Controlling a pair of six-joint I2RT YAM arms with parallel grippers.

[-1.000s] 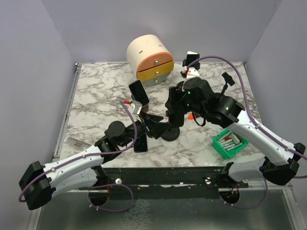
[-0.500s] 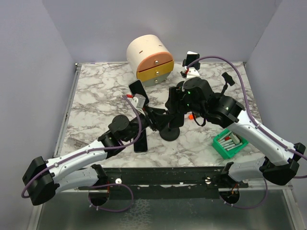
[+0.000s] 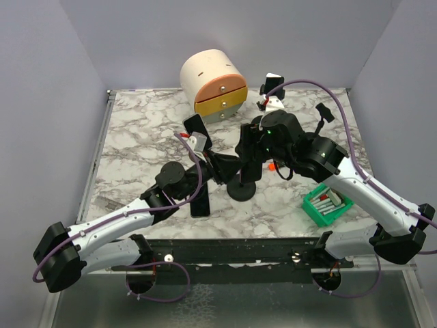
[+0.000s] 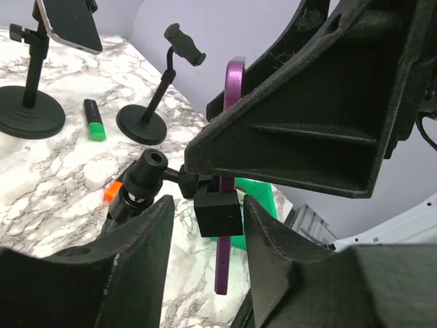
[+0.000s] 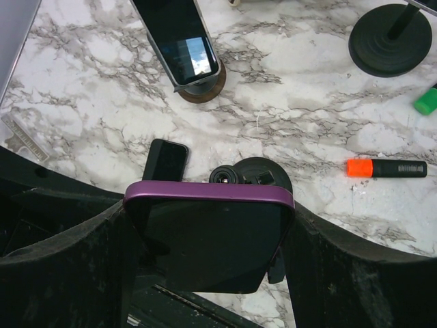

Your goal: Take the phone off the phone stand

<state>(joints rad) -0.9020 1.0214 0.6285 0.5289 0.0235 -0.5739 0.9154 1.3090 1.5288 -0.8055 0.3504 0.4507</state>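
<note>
Four phones, four stands and two markers are counted. Nearest, a black phone (image 3: pixel 199 203) is seen lying flat on the surface (image 3: pixel 136 137), with a green tray (image 3: pixel 326 207) at the near right edge. At centre, the purple phone (image 5: pixel 205 249) is clamped on edge in the phone stand (image 3: pixel 240 192) and pinched side to side by the right claw (image 5: pixel 210 213). The left claw (image 4: pixel 208 236) is spread around the stand's clamp (image 4: pixel 218 212), with a gap on one side. An orange marker (image 5: pixel 384 167) and a green marker (image 5: pixel 426 102) are found just beyond. Farther off, a loaded stand (image 5: pixel 202 89), an empty stand (image 4: pixel 146 123), another loaded stand (image 4: pixel 27 109) and a drawer chest (image 3: pixel 213 83) are crowded together. Open marble is seen at the far left.
</note>
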